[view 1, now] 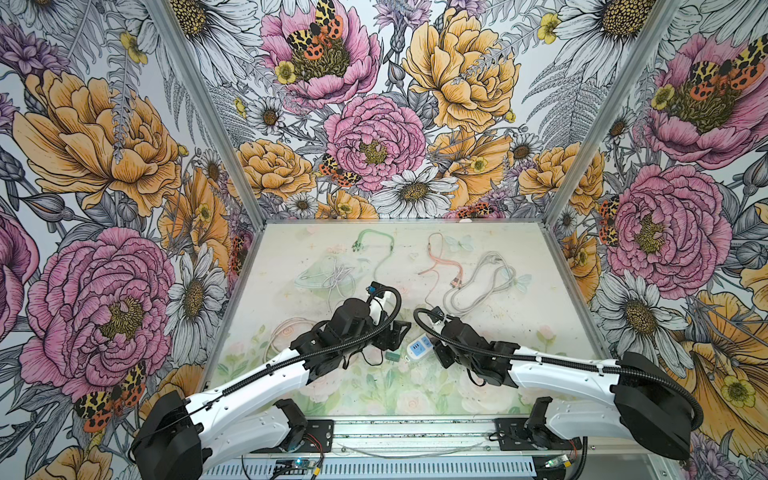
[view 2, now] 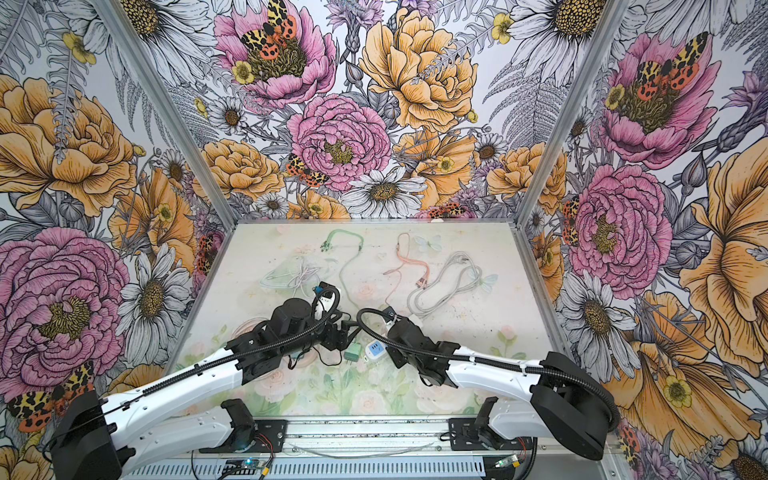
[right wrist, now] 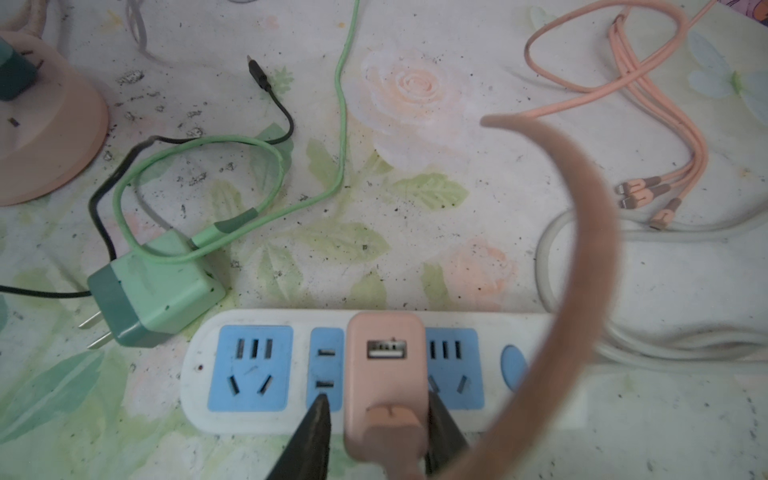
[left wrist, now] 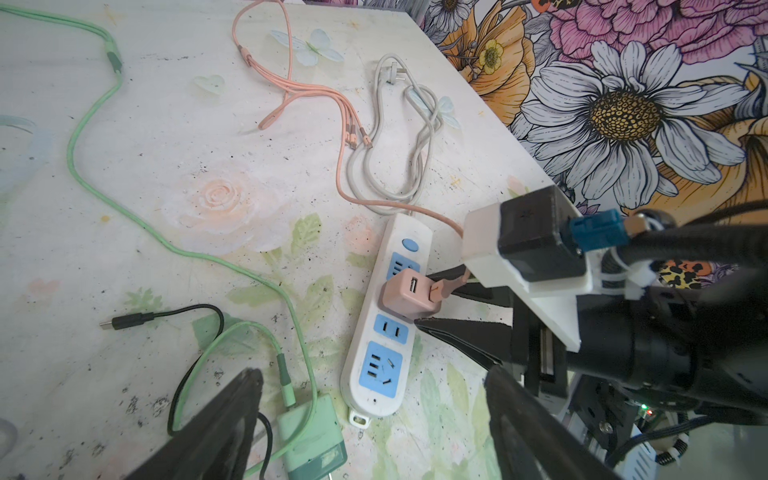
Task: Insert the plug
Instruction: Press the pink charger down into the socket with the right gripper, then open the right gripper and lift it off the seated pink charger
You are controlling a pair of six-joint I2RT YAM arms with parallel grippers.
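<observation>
The pink plug (right wrist: 386, 374) stands seated in the middle socket of the strip (right wrist: 195, 399) between our right fingers (right wrist: 316, 432), parted with a gap on one side, while our left fingers (left wrist: 224, 424) gape wide near the green plug (left wrist: 311, 436).

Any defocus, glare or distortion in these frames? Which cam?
Right wrist view: pink cable near the lens is badly blurred, power strip behind it sharp. Left wrist view: table in focus, soft even light, no glare. Both top views: floral walls stretched toward the corners, shadows faint.
</observation>
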